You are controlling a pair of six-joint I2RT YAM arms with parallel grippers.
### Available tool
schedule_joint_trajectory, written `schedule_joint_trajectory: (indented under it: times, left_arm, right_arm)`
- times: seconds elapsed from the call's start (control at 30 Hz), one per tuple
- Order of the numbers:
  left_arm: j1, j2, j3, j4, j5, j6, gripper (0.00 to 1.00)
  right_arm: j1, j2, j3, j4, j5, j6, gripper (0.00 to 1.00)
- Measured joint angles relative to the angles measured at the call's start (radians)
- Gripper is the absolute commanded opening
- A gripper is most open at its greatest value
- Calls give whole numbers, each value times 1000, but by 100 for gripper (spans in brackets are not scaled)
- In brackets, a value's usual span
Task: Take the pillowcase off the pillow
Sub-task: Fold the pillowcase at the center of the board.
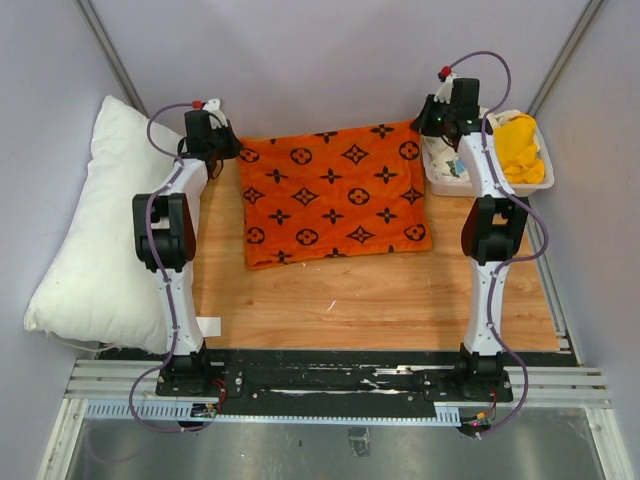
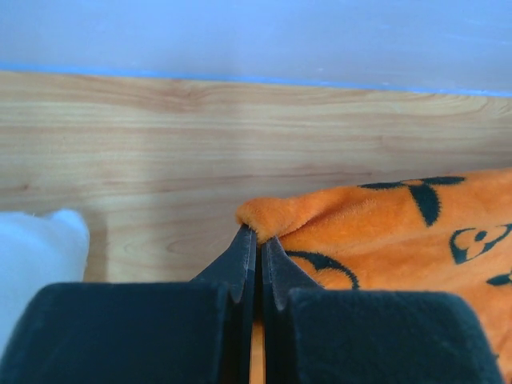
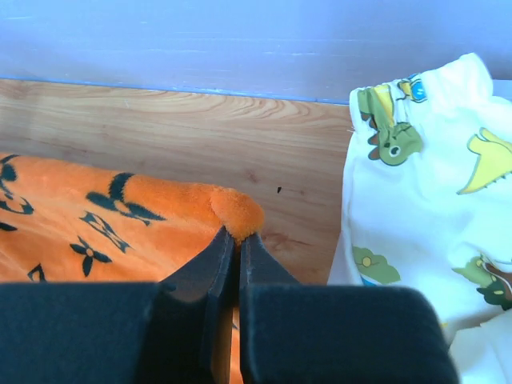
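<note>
Both pincers, nearest the lenses: left pincer [image 2: 258, 240] pressed together on the far-left corner of the pillowcase [image 1: 335, 195]; right pincer [image 3: 237, 238] likewise nipped onto its far-right corner. Only a small tuft of orange pile sits between the tips on each side.

Item 1, pillow [image 1: 95, 230]: bare white, at the left edge of the counter [image 1: 380, 295], against the left wall, apart from the case.

Item 2, pillowcase: spread out with its far edge held up off the counter and its near part resting on it, between my two arms. It looks empty, so I judge the removal as good as done.

Item 3, bin [image 1: 545, 180]: far right, holding a yellow cloth [image 1: 520, 145] and a white cartoon-print cloth [image 3: 424, 200] just beside my right pincer.

Risks:
- Both bites are shallow, so the plush could slip out if I lift or pull unevenly.
- A drift to the right could snag the printed cloth or knock the bin.
- A swing to the left could shove the pillow.

Not determinable:
- Whether each pincer holds one layer or both.
- Which edge is the opening.
- The pillow's right edge, hidden behind my left arm.
- The bin's left part, hidden behind my right arm.
</note>
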Motion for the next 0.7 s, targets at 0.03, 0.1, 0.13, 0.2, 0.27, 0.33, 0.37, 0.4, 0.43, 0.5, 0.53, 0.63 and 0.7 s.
schedule_joint_trajectory:
  times: [0.03, 0.1, 0.13, 0.2, 0.27, 0.33, 0.37, 0.4, 0.43, 0.5, 0.53, 0.63, 0.7]
  left_arm:
    - [0, 0, 6, 6, 5, -1, 0]
    - [0, 0, 13, 20, 11, -2, 0]
    - [0, 0, 18, 26, 15, -3, 0]
    - [-1, 0, 19, 31, 20, -3, 0]
    - [-1, 0, 19, 36, 26, -3, 0]
    - [0, 0, 13, 44, 34, -3, 0]
    - [0, -5, -3, 59, 39, -3, 0]
    - [-1, -15, -28, 74, 41, -3, 0]
    - [0, -32, -66, 90, 43, -4, 0]
    - [0, -79, -154, 120, 45, -8, 0]
    - [0, -109, -206, 134, 45, -11, 0]
    - [0, -219, -367, 181, 46, -28, 0]
    - [0, -295, -461, 220, 46, -45, 0]
  right_arm:
    - [-5, -1, 5, 0, 3, 0, 1]
    - [-13, -1, 5, 1, 4, 0, 1]
    - [-15, -1, 5, 0, 5, 0, 1]
    - [-16, -2, 0, -2, 5, 0, 1]
    - [-16, -20, -35, 8, 5, -2, 1]
    - [-17, -59, -109, 26, 5, -4, 1]
    - [-17, -85, -156, 35, 6, -4, 1]
    - [-17, -115, -210, 50, 6, -4, 1]
    - [-17, -143, -256, 57, 6, -5, 1]
    - [-17, -205, -345, 80, 6, -5, 1]
    - [-17, -233, -381, 88, 6, -4, 1]
    - [-17, -315, -478, 123, 4, -4, 1]
    - [-17, -374, -544, 145, 4, -4, 1]
